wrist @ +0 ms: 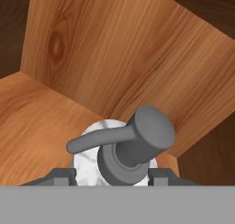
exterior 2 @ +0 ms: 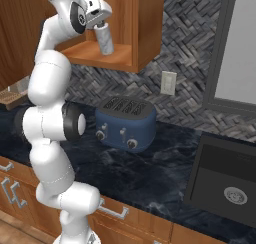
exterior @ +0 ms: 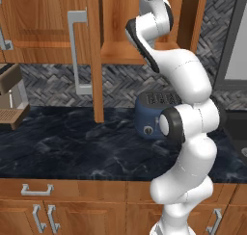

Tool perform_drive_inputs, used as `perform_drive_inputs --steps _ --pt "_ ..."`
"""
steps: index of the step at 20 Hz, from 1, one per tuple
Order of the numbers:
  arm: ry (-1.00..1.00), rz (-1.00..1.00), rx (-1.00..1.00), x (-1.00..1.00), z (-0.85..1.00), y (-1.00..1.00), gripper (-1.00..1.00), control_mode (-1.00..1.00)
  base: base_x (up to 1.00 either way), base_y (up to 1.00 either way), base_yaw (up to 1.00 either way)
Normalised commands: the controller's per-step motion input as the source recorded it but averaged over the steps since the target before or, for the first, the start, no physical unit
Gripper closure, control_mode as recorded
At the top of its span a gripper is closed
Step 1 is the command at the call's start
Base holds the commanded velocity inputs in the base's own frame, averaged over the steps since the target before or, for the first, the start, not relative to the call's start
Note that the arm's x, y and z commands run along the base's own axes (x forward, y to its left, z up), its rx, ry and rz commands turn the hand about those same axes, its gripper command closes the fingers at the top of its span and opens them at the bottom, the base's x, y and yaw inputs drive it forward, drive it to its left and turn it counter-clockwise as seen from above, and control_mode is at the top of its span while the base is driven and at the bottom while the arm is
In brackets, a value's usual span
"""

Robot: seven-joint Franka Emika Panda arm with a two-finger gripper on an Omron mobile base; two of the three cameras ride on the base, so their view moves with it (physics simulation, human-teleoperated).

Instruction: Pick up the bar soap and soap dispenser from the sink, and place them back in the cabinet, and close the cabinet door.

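My gripper [exterior 2: 101, 26] is shut on the soap dispenser [exterior 2: 105, 40], a white marbled bottle with a grey pump head [wrist: 142, 138]. It reaches into the open wall cabinet [exterior 2: 131, 18]. The bottle hangs tilted, close over the cabinet's wood shelf [exterior 2: 92, 54]; I cannot tell whether it touches. In the hand view the fingertips [wrist: 62, 176] flank the bottle's body [wrist: 87, 165], with the cabinet's back corner behind. The cabinet door [exterior: 95, 60] stands swung open, edge-on, with its silver bar handle [exterior: 75, 51]. The black sink [exterior 2: 220, 165] lies at the lower right, its steel drain [exterior 2: 235, 194] showing. The bar soap is out of view.
A blue toaster [exterior 2: 125, 123] sits on the dark marble counter [exterior: 72, 150] below the cabinet. A coffee machine [exterior: 9, 97] stands at the far left. A wall outlet [exterior 2: 168, 83] and a grey-framed window [exterior 2: 235, 48] are on the right. Base cabinets with handles [exterior: 36, 189] run below.
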Motion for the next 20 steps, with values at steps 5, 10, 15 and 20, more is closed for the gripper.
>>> perform_drive_inputs --steps 5,10,15,20 --pt "0.06 0.00 0.00 0.12 0.00 0.00 1.00 -1.00 0.00 0.00 0.00" --pt "0.07 0.00 0.00 0.03 0.00 0.00 -1.00 -1.00 0.00 0.00 0.00" --pt "0.00 0.00 0.00 0.00 0.00 0.00 -1.00 -1.00 0.00 0.00 0.00" --pt "0.00 0.00 0.00 0.03 0.00 0.00 -1.00 -1.00 0.00 0.00 0.00"
